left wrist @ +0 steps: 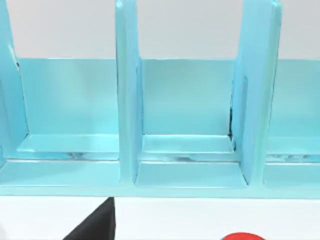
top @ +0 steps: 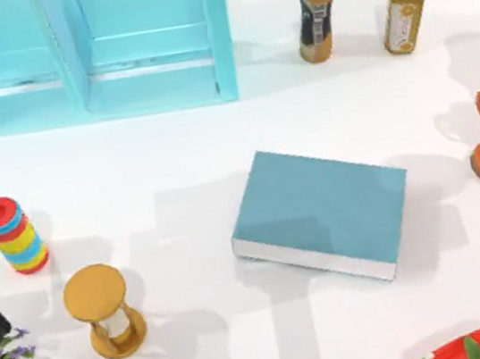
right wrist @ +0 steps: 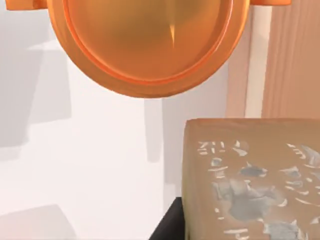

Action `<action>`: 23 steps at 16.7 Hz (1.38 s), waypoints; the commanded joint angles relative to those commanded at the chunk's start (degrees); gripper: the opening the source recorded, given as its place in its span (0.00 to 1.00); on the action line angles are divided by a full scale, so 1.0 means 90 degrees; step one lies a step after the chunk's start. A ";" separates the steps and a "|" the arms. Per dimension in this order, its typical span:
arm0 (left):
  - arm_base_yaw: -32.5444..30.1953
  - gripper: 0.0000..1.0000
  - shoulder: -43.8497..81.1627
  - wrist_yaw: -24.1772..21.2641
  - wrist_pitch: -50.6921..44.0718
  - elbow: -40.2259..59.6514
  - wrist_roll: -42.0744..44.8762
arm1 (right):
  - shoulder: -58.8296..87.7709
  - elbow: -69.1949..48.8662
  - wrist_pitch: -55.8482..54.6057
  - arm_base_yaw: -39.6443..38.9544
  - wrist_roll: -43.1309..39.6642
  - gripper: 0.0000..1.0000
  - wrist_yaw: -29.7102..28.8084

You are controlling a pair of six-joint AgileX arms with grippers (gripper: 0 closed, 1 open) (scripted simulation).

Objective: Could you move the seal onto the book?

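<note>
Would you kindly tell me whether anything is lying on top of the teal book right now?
Nothing lies on the book; its teal cover is bare apart from shadows. The seal appears close up in the right wrist view, beside the trophy.

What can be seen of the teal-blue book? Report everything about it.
The large, thick rectangular book with a plain teal-blue cover lies flat and closed on the white table, a little right of the middle in the top view. Its cover is bare, with no title or marking. White page edges show along its near side. It sits turned at a slight angle to the table's edges. Nothing rests on it and nothing touches it but the table.
</note>
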State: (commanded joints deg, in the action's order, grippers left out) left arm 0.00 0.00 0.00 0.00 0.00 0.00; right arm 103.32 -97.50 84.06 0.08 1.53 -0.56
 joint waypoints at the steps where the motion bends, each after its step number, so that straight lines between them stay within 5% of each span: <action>1: 0.0000 1.00 0.0000 0.0000 0.0000 0.0000 0.0000 | -0.0032 -0.0044 0.0080 -0.0037 0.0146 0.00 -0.0049; 6: 0.0000 1.00 0.0000 0.0000 0.0000 0.0000 0.0000 | 0.0103 -0.0511 0.0392 -0.0763 0.1657 0.00 -0.0304; 12: 0.0000 1.00 0.0000 0.0000 0.0000 0.0000 0.0000 | 0.1613 -0.1146 -0.0417 -0.2988 0.3463 0.00 -0.0188; 16: 0.0000 1.00 0.0000 0.0000 0.0000 0.0000 0.0000 | 0.2427 -0.1305 -0.1119 -0.3826 0.3822 0.00 0.0016; 23: 0.0000 1.00 0.0000 0.0000 0.0000 0.0000 0.0000 | 0.2469 -0.1345 -0.1112 -0.3862 0.3852 0.00 0.0036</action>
State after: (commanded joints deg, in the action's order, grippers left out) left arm 0.00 0.00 0.00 0.00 0.00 0.00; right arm 125.53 -109.61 74.05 -34.68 36.20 -0.24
